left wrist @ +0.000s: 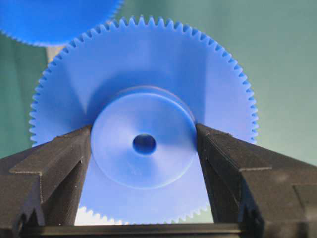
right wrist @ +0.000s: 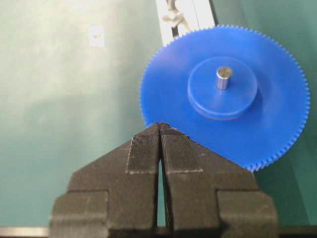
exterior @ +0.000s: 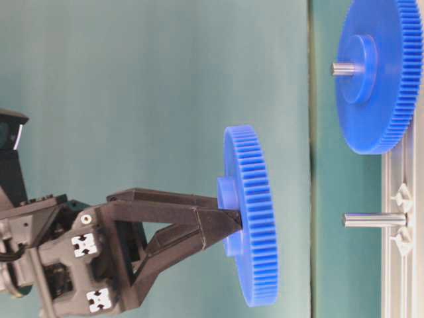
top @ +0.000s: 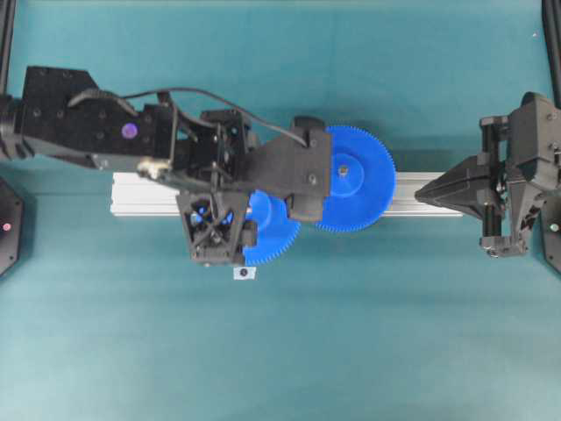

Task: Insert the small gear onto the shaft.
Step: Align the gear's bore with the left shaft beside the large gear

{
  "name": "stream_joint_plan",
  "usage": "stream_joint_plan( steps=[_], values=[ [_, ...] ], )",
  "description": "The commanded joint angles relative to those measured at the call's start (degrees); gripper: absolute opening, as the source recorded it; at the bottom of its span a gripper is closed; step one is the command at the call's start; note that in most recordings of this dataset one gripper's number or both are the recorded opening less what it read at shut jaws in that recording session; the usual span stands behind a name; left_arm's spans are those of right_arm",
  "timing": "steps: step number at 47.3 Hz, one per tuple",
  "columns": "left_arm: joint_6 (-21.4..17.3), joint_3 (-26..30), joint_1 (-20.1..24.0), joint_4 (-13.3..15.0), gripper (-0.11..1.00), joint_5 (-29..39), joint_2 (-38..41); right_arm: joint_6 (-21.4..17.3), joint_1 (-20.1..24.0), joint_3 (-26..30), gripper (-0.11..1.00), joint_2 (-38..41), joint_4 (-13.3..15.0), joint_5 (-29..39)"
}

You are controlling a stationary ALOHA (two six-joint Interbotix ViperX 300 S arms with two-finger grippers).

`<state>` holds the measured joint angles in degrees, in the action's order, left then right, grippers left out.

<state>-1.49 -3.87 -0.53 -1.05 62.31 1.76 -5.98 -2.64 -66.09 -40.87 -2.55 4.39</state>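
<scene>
the left tool (left wrist: 143, 148) grips the small gear (left wrist: 143, 124), a blue plastic disc with fine teeth, its matte ribbed black fingers (left wrist: 54, 163) pressed on the raised round hub at three and nine o'clock. the gear hangs above the bench (top: 280, 351), apart from the shaft (exterior: 374, 219), a thin smooth grey metal pin standing bare on the ribbed silver rail (top: 149, 195). the wider blue gear (right wrist: 223, 91) sits on its own pin at one to two o'clock of the right tool (right wrist: 159, 130), whose jaws are closed together on nothing.
</scene>
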Motion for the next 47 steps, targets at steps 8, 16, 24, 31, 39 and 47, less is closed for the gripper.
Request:
stream_joint_plan(
  steps=[8, 16, 24, 31, 39, 47],
  values=[
    [-1.32, 0.18, 2.9, -0.18, 0.69, -0.18, -1.93, -0.53, -0.09, 0.44, 0.02, -0.09, 0.0, -0.53],
    [-3.16, -0.26, 3.6, -0.18, 0.69, -0.18, -1.23, -0.53, -0.09, 0.44, 0.02, -0.18, -0.09, -0.53],
    [-3.96, -0.88, 3.6, -0.18, 0.69, -0.18, 0.09, -0.53, -0.09, 0.35, 0.02, -0.26, -0.09, -0.53],
    [-4.04, -0.79, 3.69, -0.18, 0.69, -0.09, 1.14, -0.53, -0.09, 0.44, 0.02, -0.18, -0.09, -0.53],
    [-4.13, -0.97, 3.87, -0.18, 0.69, -0.18, 1.76, -0.53, -0.09, 0.44, 0.02, -0.26, -0.09, -0.53],
    [-4.75, -1.49, 3.96, -0.18, 0.69, -0.18, 2.11, -0.53, -0.09, 0.35, 0.02, -0.26, -0.09, -0.53]
  ],
)
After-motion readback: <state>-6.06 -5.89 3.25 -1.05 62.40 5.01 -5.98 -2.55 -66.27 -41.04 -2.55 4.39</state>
